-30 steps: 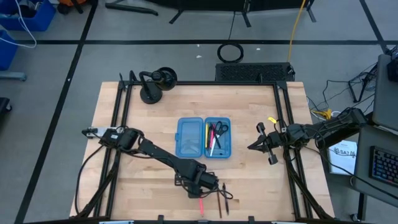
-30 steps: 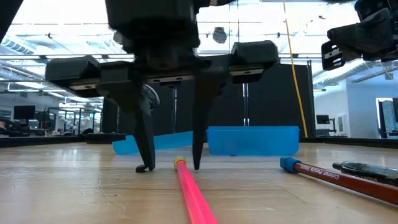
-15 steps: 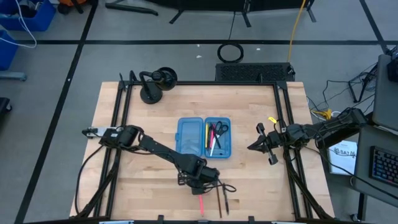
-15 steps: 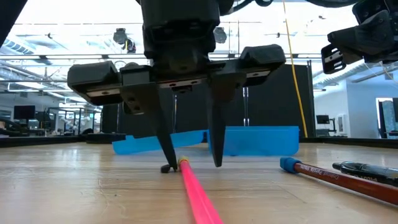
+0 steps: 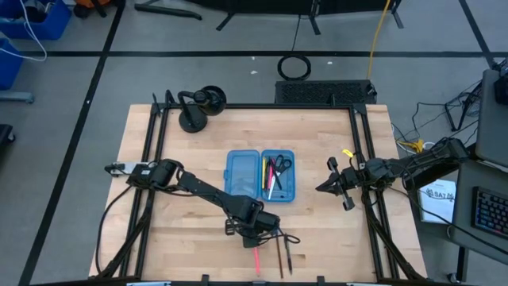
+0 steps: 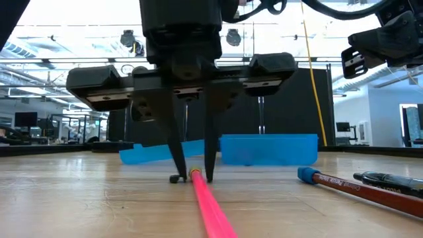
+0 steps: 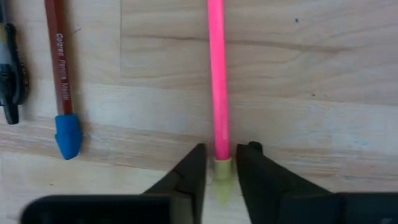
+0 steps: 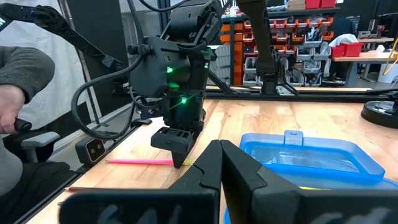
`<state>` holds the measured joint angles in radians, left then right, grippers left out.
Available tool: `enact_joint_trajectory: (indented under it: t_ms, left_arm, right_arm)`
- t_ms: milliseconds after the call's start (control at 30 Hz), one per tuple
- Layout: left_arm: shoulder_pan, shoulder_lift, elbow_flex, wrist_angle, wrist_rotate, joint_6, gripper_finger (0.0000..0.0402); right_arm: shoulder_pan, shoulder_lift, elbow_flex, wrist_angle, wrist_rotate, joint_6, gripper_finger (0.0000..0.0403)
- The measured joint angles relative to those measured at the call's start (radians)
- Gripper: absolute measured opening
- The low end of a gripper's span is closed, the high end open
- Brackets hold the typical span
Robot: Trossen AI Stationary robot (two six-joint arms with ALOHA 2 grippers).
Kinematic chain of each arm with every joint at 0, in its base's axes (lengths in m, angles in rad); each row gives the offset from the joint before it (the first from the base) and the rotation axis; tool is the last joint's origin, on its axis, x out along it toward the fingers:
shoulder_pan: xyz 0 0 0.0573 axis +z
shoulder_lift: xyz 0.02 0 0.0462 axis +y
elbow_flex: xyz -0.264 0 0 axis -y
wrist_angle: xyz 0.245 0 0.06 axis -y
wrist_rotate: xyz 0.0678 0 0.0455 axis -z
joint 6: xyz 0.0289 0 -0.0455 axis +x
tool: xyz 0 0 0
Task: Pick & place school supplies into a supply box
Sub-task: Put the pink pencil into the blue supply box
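Observation:
The pink pencil (image 5: 256, 258) lies flat on the table near its near edge, and its pale far end (image 7: 222, 175) points at the box. My left gripper (image 6: 193, 177) points down with its tips at the table. It is open only narrowly, one finger on each side of that end, with a thin gap showing at both. The translucent blue supply box (image 5: 260, 176) lies open at the table's middle. Scissors, a yellow pencil and a pink marker lie in its right half. My right gripper (image 8: 221, 152) hangs shut above the table's right side.
A red-brown pencil with a blue eraser cap (image 7: 61, 68) and a dark pen (image 7: 9, 68) lie to the right of the pink pencil. A black stand (image 5: 198, 107) sits at the far left corner. A person's sleeve (image 8: 25, 74) shows beyond the table.
My left gripper shifted a little toward the table's right, until its fingers stood on either side of the pink pencil's far end. The fingers then narrowed about that end. The pencil has stayed where it was.

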<state>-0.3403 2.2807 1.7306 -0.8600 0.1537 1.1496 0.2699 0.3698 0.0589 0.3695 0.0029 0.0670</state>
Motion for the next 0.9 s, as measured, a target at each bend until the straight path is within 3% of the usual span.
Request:
enact_joint_trajectory:
  t_ms: [233, 400, 900]
  left_arm:
    - [0.003, 0.000, -0.001, 0.003, 0.004, 0.001, 0.0017]
    - [-0.005, 0.000, 0.002, 0.000, -0.008, 0.036, 0.0025]
    - [-0.047, -0.132, 0.088, -0.110, -0.226, 0.000, 0.0015]
  right_arm:
    - [0.000, 0.000, 0.000, 0.000, 0.000, -0.003, 0.0000]
    - [0.000, 0.000, 0.000, 0.000, 0.000, -0.007, 0.0000]
    - [0.000, 0.000, 0.000, 0.001, 0.000, -0.007, 0.0000]
